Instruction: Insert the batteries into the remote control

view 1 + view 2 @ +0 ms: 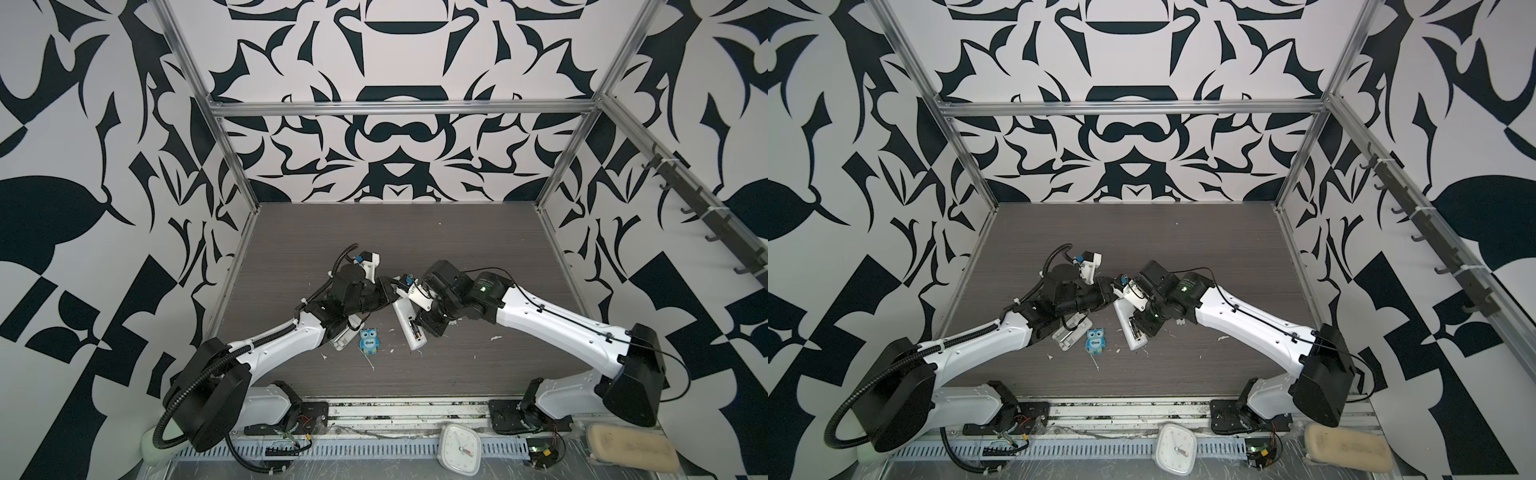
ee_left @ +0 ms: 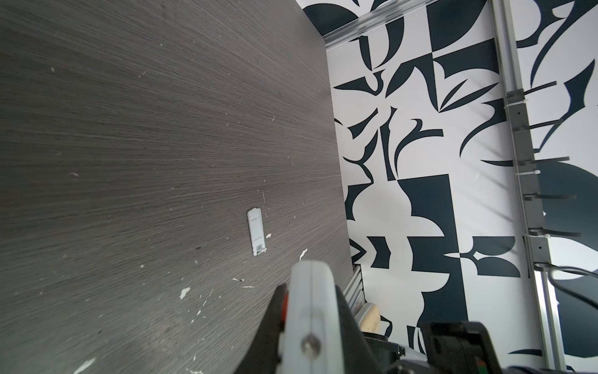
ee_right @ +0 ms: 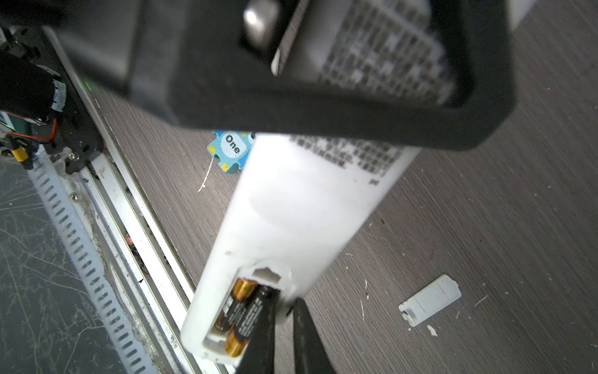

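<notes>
My right claw [image 3: 284, 299] was all but closed and gripped nothing. One black fingertip [image 3: 263, 320] pressed on one of the two small dark gold-banded batteries [image 3: 241, 311], which lay side by side in the open bay. That bay belonged to the long slim white plastic remote control [image 1: 402, 316]. It was held back-up in the air, well above the table, on my right arm's side of the small blue owl figure. Its bay end looked about level with the owl from above, and its long axis ran away past the owl to my left claw [image 1: 392, 291], which seemed clamped across the far end.

The batteries ran along that same axis, directly under my right tips, so my right arm was the nearer. I couldn't tell whether the pressed battery was fully seated. The small grey-white plastic battery cover [image 3: 430, 304] lay loose, farther from the owl than the remote.
</notes>
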